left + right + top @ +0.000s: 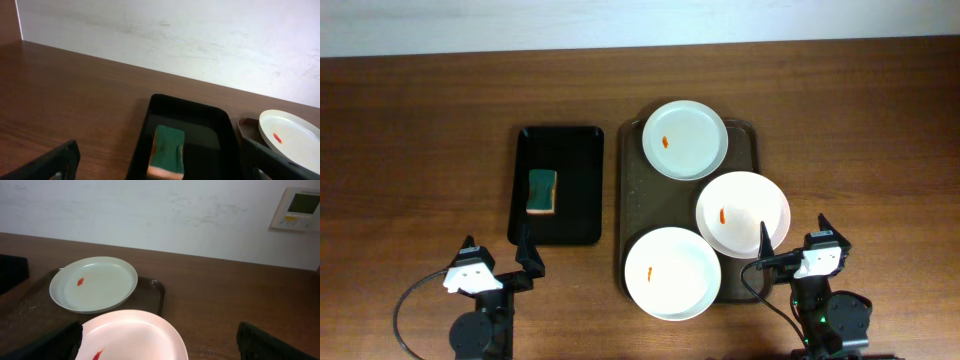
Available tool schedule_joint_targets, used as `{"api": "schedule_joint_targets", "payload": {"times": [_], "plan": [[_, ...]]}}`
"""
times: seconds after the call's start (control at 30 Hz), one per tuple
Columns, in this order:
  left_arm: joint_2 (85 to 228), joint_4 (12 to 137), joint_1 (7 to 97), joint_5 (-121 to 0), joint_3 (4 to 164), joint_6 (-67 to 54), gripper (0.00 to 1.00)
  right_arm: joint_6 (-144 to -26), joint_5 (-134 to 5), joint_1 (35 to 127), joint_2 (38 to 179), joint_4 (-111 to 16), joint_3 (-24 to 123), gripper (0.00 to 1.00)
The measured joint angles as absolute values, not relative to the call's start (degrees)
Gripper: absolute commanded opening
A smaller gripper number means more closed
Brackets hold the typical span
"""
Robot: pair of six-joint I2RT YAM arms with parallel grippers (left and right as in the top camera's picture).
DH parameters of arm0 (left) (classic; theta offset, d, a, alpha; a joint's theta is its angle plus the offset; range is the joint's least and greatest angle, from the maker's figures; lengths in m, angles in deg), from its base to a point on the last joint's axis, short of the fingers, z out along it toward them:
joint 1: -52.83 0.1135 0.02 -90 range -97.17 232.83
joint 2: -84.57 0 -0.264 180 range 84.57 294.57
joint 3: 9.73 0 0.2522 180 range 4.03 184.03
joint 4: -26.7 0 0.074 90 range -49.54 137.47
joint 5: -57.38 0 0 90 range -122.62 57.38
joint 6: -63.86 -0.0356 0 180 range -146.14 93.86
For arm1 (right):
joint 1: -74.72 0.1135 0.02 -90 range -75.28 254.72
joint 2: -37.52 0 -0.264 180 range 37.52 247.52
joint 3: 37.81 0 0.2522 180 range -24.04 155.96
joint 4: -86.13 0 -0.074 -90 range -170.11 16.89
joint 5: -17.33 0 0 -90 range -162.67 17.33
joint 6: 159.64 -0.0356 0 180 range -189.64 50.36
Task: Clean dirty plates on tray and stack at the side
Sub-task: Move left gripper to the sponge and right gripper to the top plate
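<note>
White dirty plates (685,140), three, orange-smeared, sit on brown tray (632,190); sponge (542,191) in black tray (577,180). Left gripper (498,253), right gripper (795,234) spread wide, empty.

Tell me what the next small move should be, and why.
Probably move the left hand forward to the sponge in the black tray: that hand is open and empty, the sponge lies just ahead of it, and all three plates show orange smears.
</note>
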State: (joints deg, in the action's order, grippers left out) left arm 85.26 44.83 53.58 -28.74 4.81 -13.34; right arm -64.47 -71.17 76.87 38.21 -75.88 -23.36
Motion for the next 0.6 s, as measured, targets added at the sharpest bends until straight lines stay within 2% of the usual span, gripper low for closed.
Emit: {"api": "schedule_joint_targets", "payload": {"times": [0.6], "plan": [[85.26, 43.62, 53.58, -32.74, 4.76, -13.32, 1.0, -64.47, -63.76, 76.87, 38.21, -78.33, -23.42, 0.98]]}}
